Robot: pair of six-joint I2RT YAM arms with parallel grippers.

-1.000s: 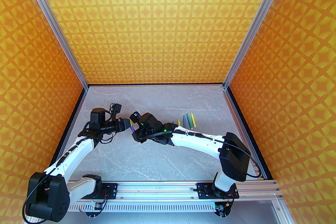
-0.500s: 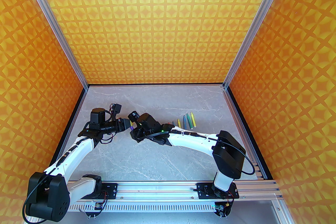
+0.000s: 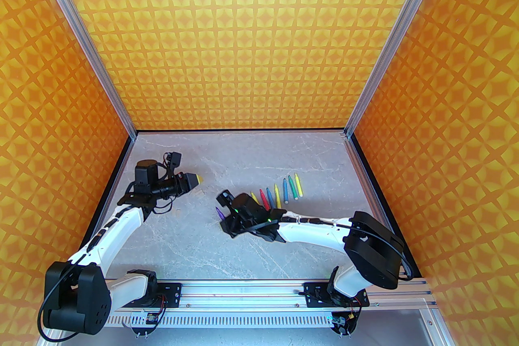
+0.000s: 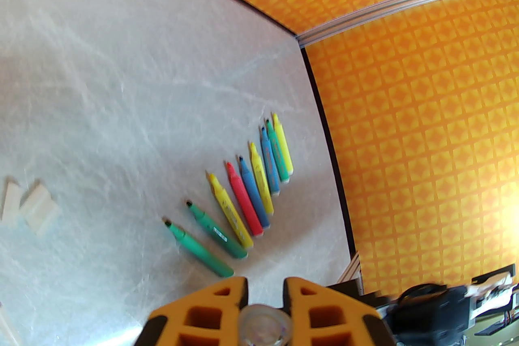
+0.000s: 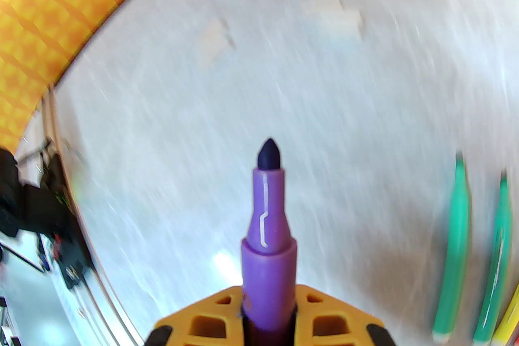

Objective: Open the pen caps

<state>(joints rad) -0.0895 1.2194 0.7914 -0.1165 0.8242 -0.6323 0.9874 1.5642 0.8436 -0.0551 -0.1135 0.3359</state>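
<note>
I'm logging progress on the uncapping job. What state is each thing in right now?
purple marker: uncapped, tip bare, clamped in the right gripper.
clear cap: off its marker, pinched in the left gripper.
row of markers: uncapped, lying side by side on the table.
loose caps: off, lying on the table.

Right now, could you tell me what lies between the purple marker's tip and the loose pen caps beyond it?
Nothing: in the right wrist view, bare table separates the purple marker from the pen caps, though the picture is blurred.
</note>
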